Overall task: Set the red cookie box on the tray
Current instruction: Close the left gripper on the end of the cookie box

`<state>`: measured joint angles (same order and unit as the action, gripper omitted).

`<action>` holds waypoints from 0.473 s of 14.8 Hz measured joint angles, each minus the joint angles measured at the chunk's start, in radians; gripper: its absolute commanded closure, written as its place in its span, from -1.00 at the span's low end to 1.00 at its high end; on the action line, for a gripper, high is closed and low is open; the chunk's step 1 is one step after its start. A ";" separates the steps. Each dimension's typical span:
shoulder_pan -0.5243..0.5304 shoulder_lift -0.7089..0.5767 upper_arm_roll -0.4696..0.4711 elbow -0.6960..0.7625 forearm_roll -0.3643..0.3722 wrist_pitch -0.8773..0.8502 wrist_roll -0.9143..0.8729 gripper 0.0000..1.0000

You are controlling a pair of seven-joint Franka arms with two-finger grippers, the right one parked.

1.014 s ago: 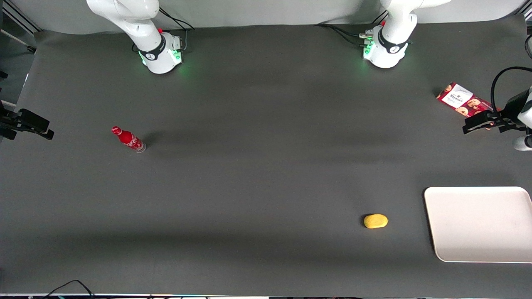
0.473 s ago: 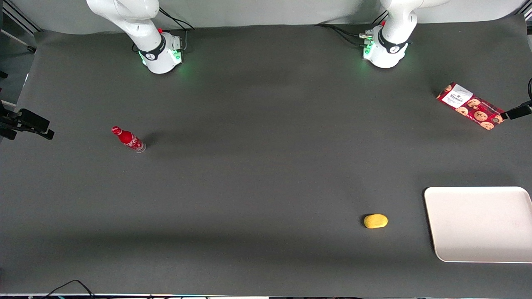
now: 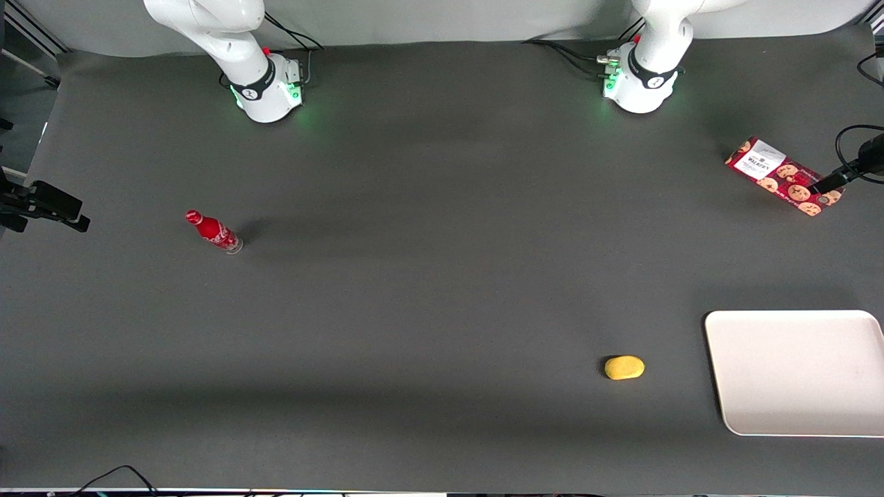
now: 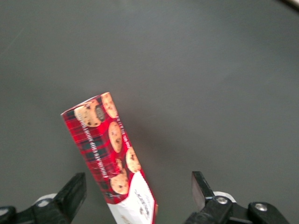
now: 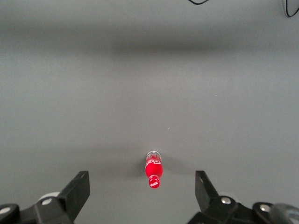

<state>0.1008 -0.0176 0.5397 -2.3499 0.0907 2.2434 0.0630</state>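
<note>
Front view shows the dark grey surface [image 3: 442,290] carrying everything, from the arm bases down to the edge nearest the camera. The largest thing on it is the tray [image 3: 794,373], an off-white rectangle with rounded corners and a low rim, lying flat at the working arm's end of the surface and close to the camera; nothing rests on it. The red cookie box [image 3: 783,177] lies flat on the surface at the same end, farther from the camera than the tray and well apart from it, turned at a slant, its white label panel at the end pointing toward the arm bases and its cookie pictures running along the rest. The left arm's hand [image 3: 826,186] reaches in from the picture's edge above the cookie-picture end of the box, only a dark finger showing there. In the left wrist view the hand [image 4: 139,192] hangs over the box [image 4: 107,149] with its two dark fingers [image 4: 74,191] spread wide, one to each side of the label end, neither one touching the box. A small yellow oval object [image 3: 624,367] sits near the tray, at about the same distance from the camera. A small red bottle [image 3: 213,231] lies toward the parked arm's end of the surface, well apart from all the rest.
</note>
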 measured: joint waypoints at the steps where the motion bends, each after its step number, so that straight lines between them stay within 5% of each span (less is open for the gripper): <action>1: 0.000 -0.001 0.024 -0.033 0.010 0.045 0.000 -1.00; 7: 0.001 -0.003 0.101 -0.209 0.017 0.269 0.027 -1.00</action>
<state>0.1018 -0.0204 0.6409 -2.5590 0.1082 2.5123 0.0895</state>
